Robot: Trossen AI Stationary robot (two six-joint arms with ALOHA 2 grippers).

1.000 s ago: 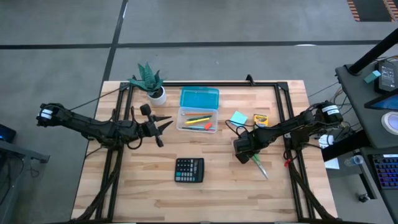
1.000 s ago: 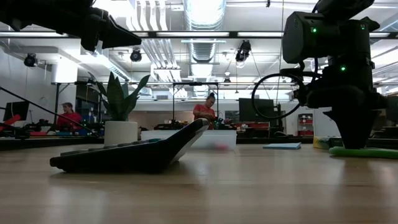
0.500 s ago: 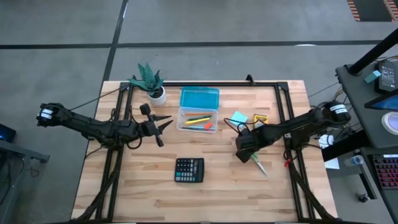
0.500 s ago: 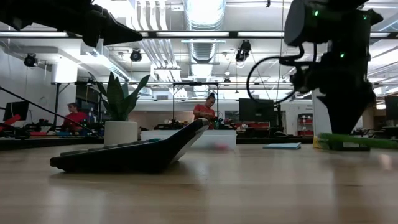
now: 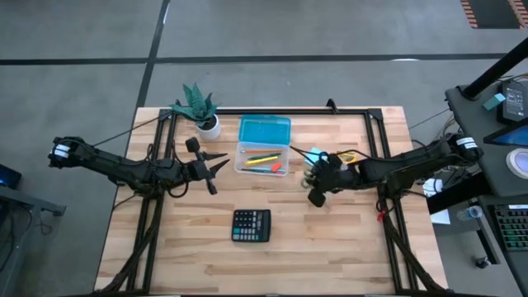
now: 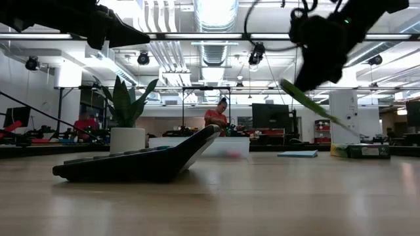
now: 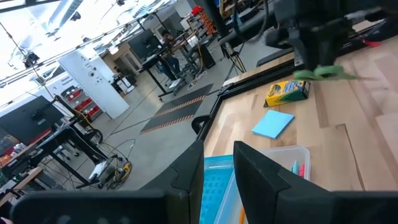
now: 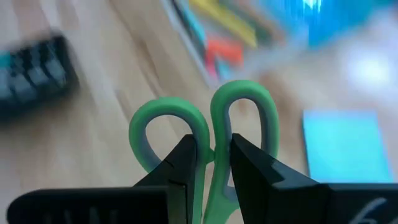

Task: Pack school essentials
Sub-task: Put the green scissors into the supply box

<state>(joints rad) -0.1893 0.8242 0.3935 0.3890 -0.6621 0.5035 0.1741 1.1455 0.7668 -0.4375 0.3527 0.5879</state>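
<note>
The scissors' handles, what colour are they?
Green; the scissors show best in the right wrist view, held by the right gripper.

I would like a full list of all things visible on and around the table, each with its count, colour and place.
Scissors: one, green handles, held above the table by the right gripper.
Clear box: one, open, table middle, holding yellow and orange pencils and a small red object.
Box lid: one, light blue, just behind the box.
Note pad: one, light blue, right of the box.
Crayon box: one, yellow, beyond the note pad.
Calculator: one, black, front middle of the table.
Potted plant: one, green in a white pot, back left.
People: two in red tops, in the room behind.
Left gripper: open, empty, left of the box.
Right gripper: shut on the scissors, right of the box.
</note>
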